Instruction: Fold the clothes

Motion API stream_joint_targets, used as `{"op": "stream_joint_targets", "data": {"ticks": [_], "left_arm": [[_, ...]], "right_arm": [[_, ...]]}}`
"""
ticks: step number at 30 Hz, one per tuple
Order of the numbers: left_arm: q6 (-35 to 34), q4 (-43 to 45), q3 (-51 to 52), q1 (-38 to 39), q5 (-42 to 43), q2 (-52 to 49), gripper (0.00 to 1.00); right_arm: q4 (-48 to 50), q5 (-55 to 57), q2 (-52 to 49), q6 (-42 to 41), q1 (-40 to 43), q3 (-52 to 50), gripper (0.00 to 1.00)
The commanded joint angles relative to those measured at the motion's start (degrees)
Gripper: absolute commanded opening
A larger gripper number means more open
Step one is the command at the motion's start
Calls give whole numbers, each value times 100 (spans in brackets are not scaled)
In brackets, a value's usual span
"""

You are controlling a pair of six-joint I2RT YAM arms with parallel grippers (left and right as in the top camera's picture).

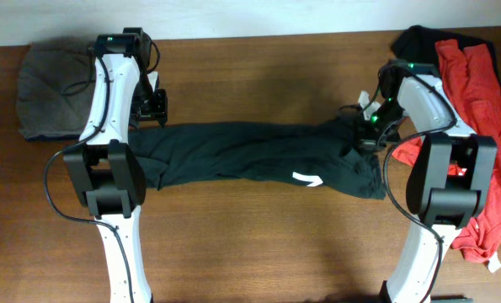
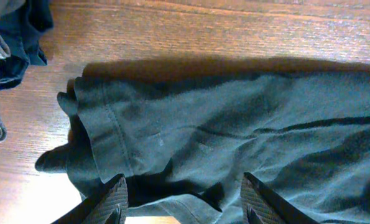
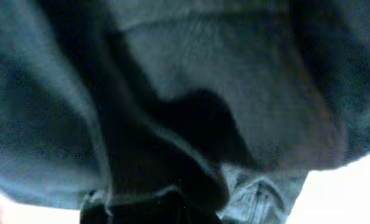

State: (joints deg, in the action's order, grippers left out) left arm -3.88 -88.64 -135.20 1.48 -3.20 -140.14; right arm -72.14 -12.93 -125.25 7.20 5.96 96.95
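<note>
Black T-shirt bunched; right gripper clenched on its end, left gripper released over hem; one-sided pull prob drags it askew.

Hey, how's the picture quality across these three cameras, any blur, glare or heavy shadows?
Overhead: sharp and evenly lit, though the shirt reads as a dark mass with faint folds. Left wrist: in focus; the shirt throws a dark shadow on the table along its upper edge. Right wrist: blurred, cloth close against the lens, washed-out bright patch at lower right.
</note>
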Motion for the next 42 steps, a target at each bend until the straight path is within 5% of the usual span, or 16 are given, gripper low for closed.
{"op": "stream_joint_targets", "data": {"ticks": [1,6,13,15,16,17,21,26,42], "left_arm": [[90,39,26,-13,50,131,59],[90,70,26,-2,90,131,60],[90,118,26,2,90,131,83],[90,122,26,2,90,131,84],[90,122,26,2,90,131,85],[90,122,26,2,90,131,85],[90,136,26,2,90,131,86],[90,197,26,2,87,131,94],[90,256,26,4,90,131,95]], "right_arm": [[160,225,188,-61,17,-236,4],[22,201,201,-168,17,-103,4],[-726,197,391,-168,17,855,6],[-776,201,483,-168,39,1019,20],[-772,205,514,-166,63,1051,33],[-739,236,525,-162,164,1051,57],[-573,269,487,-140,339,870,75],[-212,52,485,219,498,393,82],[1154,-494,485,625,494,-1235,82]]}}
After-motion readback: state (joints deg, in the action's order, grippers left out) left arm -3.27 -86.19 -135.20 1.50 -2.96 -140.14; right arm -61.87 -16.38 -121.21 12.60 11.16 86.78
